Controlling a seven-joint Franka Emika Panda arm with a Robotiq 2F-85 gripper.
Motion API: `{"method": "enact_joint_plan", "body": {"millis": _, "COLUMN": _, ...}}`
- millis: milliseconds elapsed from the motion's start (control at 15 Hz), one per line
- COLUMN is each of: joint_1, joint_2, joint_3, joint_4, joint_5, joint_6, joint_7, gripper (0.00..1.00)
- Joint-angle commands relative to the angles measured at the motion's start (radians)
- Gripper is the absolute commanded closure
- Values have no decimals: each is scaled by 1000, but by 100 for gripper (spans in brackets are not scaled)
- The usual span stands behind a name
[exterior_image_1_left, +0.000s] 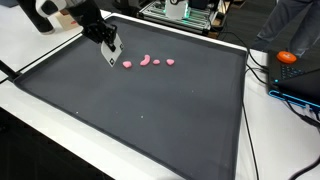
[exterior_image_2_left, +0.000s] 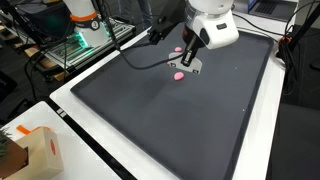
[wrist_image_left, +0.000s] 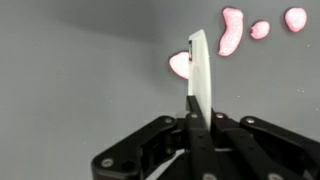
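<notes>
- Black linkage of the hand (wrist_image_left: 199, 40) fills the bottom of the wrist view. Its black fingers hold a pale, flat scraper, seen as one narrow blade.
- Just beside the scraper lies the nearest pink piece (wrist_image_left: 179, 65), partly hidden behind it in the wrist view. Whether the two touch cannot be told.
- Beyond the scraper and off to one side, three more pink pieces (wrist_image_left: 259, 29) lie in a loose row. Each sits apart from the next, and the one closest to the hand is the longest.
- Seen in an exterior view, the hand (exterior_image_1_left: 113, 57) tilts down at one end of that row, the scraper low over the surface and the row running away from it.
- Under the hand and all the pieces spreads a dark mat (exterior_image_1_left: 150, 120), which covers most of the white tabletop (exterior_image_1_left: 35, 112).
- Well apart from the hand, past the mat's far edge, an orange object (exterior_image_1_left: 288, 57) sits among cables.
- At a tabletop corner, also well apart from the hand and off the mat, stands a cardboard box (exterior_image_2_left: 30, 150), seen in an exterior view.
</notes>
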Motion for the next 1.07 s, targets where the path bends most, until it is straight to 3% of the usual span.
{"method": "enact_joint_plan", "body": {"millis": 0, "joint_1": -44, "joint_2": -7, "joint_3": 2, "joint_4": -40, "joint_5": 61, "joint_6": 9, "joint_7": -97, "gripper": 99}}
{"method": "enact_joint_plan", "body": {"millis": 467, "joint_1": -88, "joint_2": 8, "joint_3": 1, "joint_4": -70, "joint_5": 102, "joint_6": 17, "joint_7": -220, "gripper": 99}}
{"method": "enact_joint_plan", "body": {"millis": 1000, "joint_1": -84, "joint_2": 15, "joint_3": -5, "joint_4": -98, "joint_5": 89, "joint_6": 32, "joint_7": -258, "gripper": 99}}
